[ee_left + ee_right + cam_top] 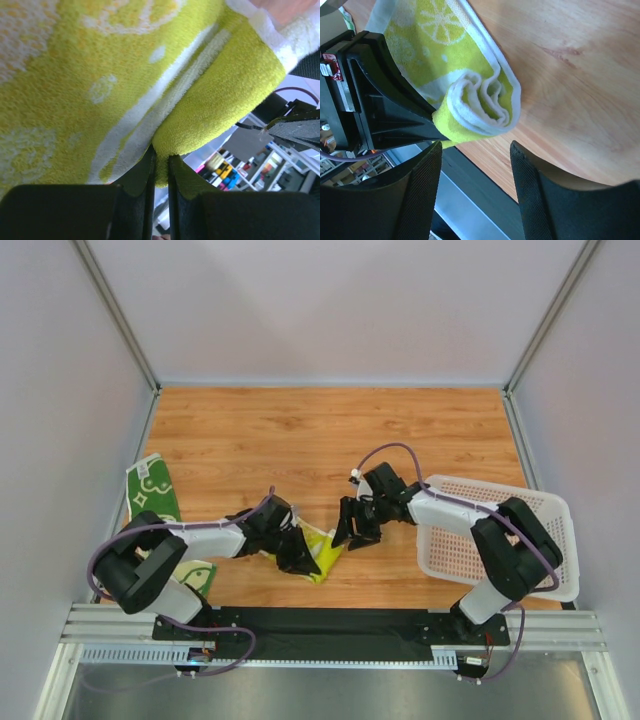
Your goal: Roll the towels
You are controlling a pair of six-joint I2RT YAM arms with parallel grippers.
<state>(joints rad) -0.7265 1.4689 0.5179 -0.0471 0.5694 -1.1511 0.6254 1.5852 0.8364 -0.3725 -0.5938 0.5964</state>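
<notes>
The yellow towel (325, 548) lies at 6 o'clock on the table (300, 430), near the front edge, one end wound into a loose roll (480, 105) and the rest flat on the wood. The left tool (300, 558) is nearly closed, pinching a fold of this towel between its fingertips (159, 165). The right tool (358, 530) sits at 2 o'clock from the roll, jaws about half open and holding nothing. The green towel (152, 490) lies at 9 o'clock, partly under the left arm. The basket (560, 540) stands at 4 o'clock
</notes>
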